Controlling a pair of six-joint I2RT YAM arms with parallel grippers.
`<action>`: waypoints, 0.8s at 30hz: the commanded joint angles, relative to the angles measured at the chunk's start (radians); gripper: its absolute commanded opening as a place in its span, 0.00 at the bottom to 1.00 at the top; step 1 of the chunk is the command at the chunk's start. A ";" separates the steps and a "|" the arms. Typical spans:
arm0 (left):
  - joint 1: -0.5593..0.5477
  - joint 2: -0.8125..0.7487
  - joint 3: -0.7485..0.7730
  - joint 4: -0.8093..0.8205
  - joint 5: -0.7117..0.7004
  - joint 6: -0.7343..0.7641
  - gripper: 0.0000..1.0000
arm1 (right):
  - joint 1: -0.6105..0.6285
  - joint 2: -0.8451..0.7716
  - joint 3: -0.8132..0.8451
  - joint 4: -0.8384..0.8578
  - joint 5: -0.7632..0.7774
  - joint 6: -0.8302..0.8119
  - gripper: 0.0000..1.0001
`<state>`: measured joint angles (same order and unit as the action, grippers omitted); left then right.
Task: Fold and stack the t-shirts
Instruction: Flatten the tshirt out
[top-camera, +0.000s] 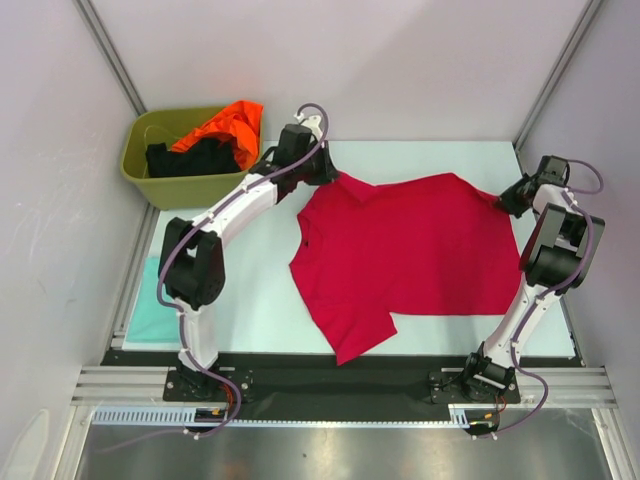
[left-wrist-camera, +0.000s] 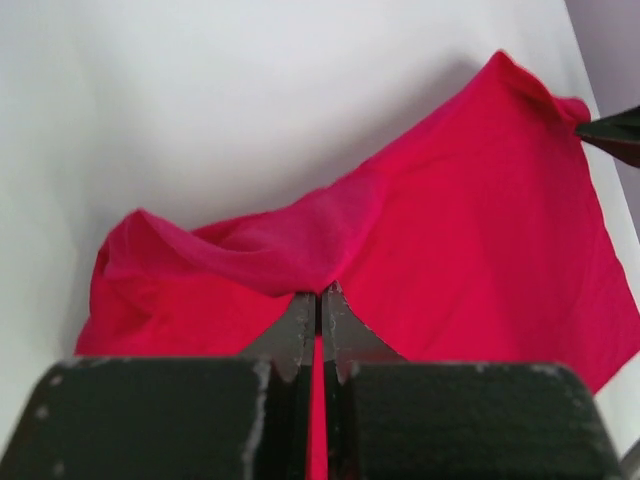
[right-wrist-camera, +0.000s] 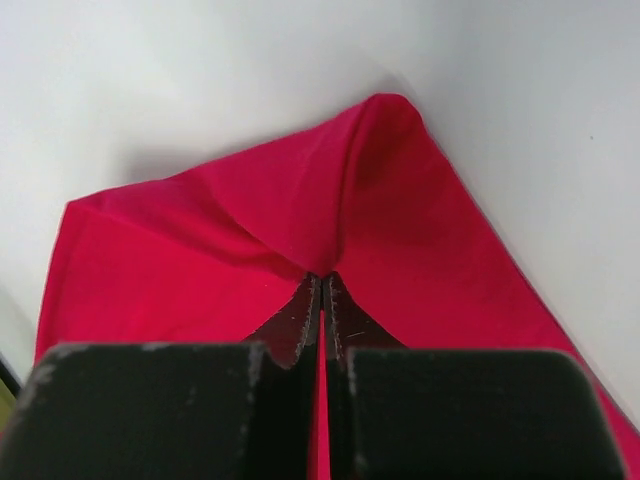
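Observation:
A crimson-red t-shirt (top-camera: 410, 250) lies spread across the middle of the table. My left gripper (top-camera: 330, 172) is shut on the shirt's far left corner, and the cloth (left-wrist-camera: 300, 250) bunches up at its tips (left-wrist-camera: 320, 292). My right gripper (top-camera: 508, 198) is shut on the far right corner, where the fabric (right-wrist-camera: 330, 220) peaks above its tips (right-wrist-camera: 322, 278). An orange t-shirt (top-camera: 228, 127) and a black one (top-camera: 195, 158) sit in the tub. A pale teal folded t-shirt (top-camera: 150, 300) lies at the table's left edge, partly behind the left arm.
An olive-green tub (top-camera: 160, 185) stands at the far left corner, just left of the left gripper. White walls with metal posts close in the table on three sides. The black base rail (top-camera: 330, 375) runs along the near edge.

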<state>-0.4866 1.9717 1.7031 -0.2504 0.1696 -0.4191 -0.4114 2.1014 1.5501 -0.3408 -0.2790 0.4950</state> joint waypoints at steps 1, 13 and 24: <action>-0.003 -0.089 -0.052 -0.046 0.034 -0.035 0.00 | -0.007 -0.069 -0.007 -0.013 -0.006 0.027 0.00; 0.009 -0.182 0.106 -0.130 -0.001 0.040 0.00 | 0.000 -0.274 -0.013 0.000 -0.052 0.013 0.00; 0.059 -0.266 0.610 0.018 0.136 0.091 0.00 | -0.003 -0.701 0.028 0.264 -0.150 0.165 0.00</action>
<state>-0.4473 1.8004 2.2696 -0.3405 0.2562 -0.3557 -0.4095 1.4952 1.5429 -0.2050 -0.3855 0.5991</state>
